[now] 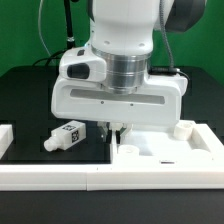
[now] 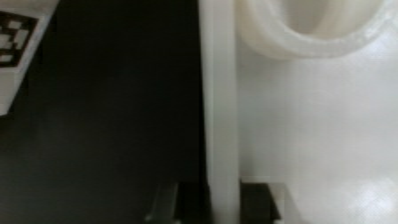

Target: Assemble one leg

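Starting with the exterior view, the gripper (image 1: 115, 130) was found low over the left edge of the white panel (image 1: 160, 150), its fingers down at that edge. The leg (image 1: 68, 135) lay on its side on the black table (image 1: 30, 100), to the exterior view's left of the gripper, near it but clear of both gripper and panel. Its long axis ran almost level across the picture, tilted slightly, with the narrower peg end pointing to the exterior view's left and the tagged block end nearer the gripper. A white border rail (image 1: 60, 178) closed off the front of the work area.

Turning to the wrist view, the fingers (image 2: 178, 200) stood one on either side of the panel's (image 2: 311, 130) raised edge strip, with the gripper (image 2: 217, 198) centred on it. No gap was visible between pads and strip, so the jaws appeared clamped on the panel, though blur at the pads left this short of certain. Only a corner of the leg's (image 2: 15, 45) tag showed, well off to one side across bare table.

In my judgement, reaching the leg would call for a release, then a sideways move toward the block end, with the jaws set across the leg's long axis.
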`<state>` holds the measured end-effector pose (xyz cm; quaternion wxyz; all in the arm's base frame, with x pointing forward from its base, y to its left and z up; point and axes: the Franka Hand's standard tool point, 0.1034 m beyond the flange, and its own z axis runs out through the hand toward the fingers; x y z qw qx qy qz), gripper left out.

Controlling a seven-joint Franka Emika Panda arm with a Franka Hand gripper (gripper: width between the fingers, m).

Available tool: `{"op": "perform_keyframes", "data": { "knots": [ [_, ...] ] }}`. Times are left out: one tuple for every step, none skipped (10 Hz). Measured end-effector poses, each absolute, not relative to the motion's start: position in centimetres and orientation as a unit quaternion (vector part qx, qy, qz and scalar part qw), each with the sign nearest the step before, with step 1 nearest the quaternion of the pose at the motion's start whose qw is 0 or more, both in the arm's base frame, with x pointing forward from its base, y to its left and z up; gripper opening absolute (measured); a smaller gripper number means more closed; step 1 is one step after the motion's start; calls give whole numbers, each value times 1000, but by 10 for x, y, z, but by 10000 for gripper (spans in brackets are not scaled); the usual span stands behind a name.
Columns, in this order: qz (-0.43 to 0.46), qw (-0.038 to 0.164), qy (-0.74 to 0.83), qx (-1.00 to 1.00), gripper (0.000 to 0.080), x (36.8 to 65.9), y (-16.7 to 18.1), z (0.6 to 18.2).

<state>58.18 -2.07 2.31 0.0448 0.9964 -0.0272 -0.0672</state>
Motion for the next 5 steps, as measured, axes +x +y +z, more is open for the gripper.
{"op": "perform_keyframes", "data": {
  "knots": [
    [-67,44,-27,996,56,582,-21,23],
    [-67,44,-27,996,153,582,-21,23],
    [-67,44,-27,996,354,582,-21,23],
    [-67,44,-27,996,354,582,-21,23],
    [-67,44,-27,996,530,582,-21,23]
  ]
}}
